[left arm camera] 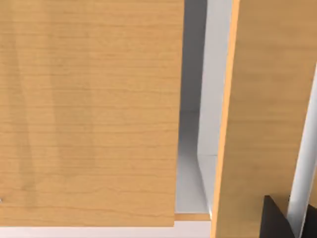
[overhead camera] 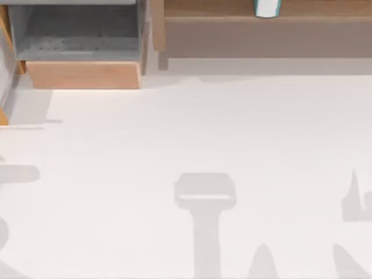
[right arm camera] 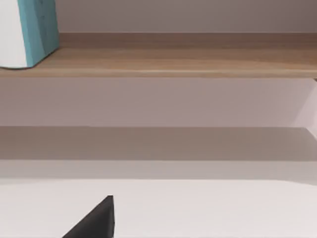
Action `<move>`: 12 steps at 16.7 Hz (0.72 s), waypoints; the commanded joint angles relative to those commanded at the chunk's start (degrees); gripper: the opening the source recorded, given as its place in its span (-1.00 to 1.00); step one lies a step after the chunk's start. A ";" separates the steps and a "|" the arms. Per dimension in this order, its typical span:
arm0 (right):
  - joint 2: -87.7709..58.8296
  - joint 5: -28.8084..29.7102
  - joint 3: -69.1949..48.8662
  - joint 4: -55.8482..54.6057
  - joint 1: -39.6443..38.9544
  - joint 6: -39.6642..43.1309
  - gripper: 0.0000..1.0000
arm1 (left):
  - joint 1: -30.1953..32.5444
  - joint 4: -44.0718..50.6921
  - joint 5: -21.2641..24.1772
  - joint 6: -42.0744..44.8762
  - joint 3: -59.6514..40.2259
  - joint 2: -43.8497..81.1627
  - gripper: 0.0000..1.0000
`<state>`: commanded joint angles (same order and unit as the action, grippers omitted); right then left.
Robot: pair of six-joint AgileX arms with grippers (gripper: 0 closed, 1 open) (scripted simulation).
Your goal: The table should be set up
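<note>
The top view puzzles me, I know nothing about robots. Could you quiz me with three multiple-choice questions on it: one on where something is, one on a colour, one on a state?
1. Where does the white and teal item stand?
A. on the wooden shelf at the far right
B. inside the box
C. mid-table

2. What colour is the table?
A. black
B. white
C. green

3. How does the wooden-fronted box at the far left stand?
A. lidded
C. overturned
B. open at the front, grey inside showing

Answers: 1 A, it sits on the shelf's upper board; 2 B, the wide flat surface is plain white; 3 B, the grey interior shows through the open front.
</note>
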<state>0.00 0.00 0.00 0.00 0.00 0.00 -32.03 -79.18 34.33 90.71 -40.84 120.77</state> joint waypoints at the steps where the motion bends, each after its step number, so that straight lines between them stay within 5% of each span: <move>1: 0.00 0.00 0.00 0.00 0.00 0.00 1.00 | 0.81 0.83 -0.76 -0.07 -0.91 0.61 -1.00; 12: 0.00 0.00 0.00 0.00 0.00 0.00 1.00 | 3.63 5.62 -4.01 0.00 -10.66 4.69 -1.00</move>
<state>0.00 0.00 0.00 0.00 0.00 0.00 -28.41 -73.56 30.32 90.71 -51.49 125.46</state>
